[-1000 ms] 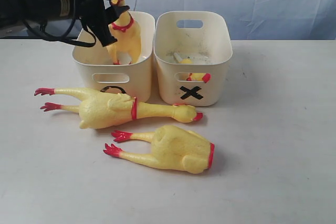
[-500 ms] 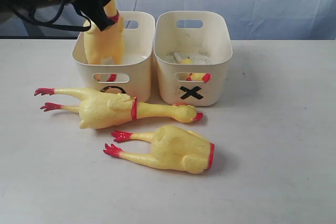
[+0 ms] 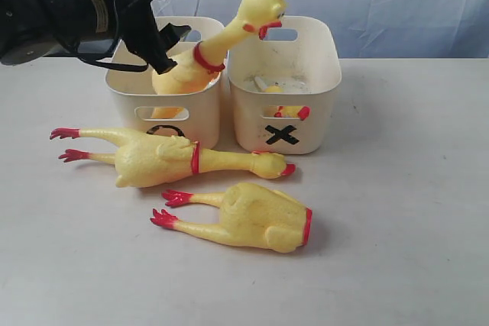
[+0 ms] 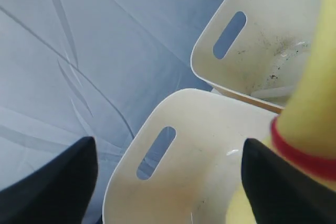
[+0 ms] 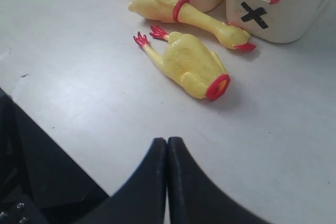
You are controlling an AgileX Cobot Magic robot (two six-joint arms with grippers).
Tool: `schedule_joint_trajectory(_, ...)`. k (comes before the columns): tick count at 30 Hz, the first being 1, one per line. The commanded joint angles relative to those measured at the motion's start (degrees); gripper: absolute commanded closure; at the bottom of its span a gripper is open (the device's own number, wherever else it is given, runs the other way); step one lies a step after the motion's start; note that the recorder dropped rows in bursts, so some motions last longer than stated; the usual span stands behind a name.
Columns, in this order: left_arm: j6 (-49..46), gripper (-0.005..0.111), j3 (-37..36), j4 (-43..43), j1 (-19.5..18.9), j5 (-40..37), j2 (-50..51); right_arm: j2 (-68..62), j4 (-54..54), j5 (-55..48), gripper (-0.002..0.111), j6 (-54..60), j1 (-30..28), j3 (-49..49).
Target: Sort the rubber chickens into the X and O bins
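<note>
1. The left gripper (image 3: 170, 47) hangs over the O bin (image 3: 126, 101) at the worktop's (image 3: 397, 227) far edge, jaws spread wide and gripping nothing.
2. One whole chicken (image 3: 183, 74) sits in that bin (its neck leans over the X bin (image 3: 321, 89)).
3. A loose head (image 3: 290, 112) lies in the X bin.
4. A second whole chicken (image 3: 157, 159) and a headless body (image 3: 260, 217) lie in front of the bins.
5. The right gripper (image 5: 167, 142) is pressed closed and empty.

X bin (image 3: 321, 112) bears black X; O bin (image 3: 122, 104) bears O.
</note>
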State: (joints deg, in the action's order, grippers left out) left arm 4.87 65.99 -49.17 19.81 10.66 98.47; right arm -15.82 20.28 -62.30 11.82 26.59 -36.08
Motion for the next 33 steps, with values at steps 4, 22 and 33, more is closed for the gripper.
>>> schedule_joint_trajectory(4,0.5,0.039,0.2,1.8,-0.2,1.0,-2.2,0.3,-0.3,0.7,0.109,0.0,-0.1,0.1)
schedule_joint_trajectory(22,0.6,0.107,0.2,18.4,-0.2,-28.6,-15.6,0.3,-0.3,0.7,0.109,0.0,-0.1,0.1)
schedule_joint_trajectory(33,0.1,0.107,-7.3,32.0,-0.2,-36.5,-25.7,0.3,-0.3,0.7,0.109,0.0,-0.1,0.1)
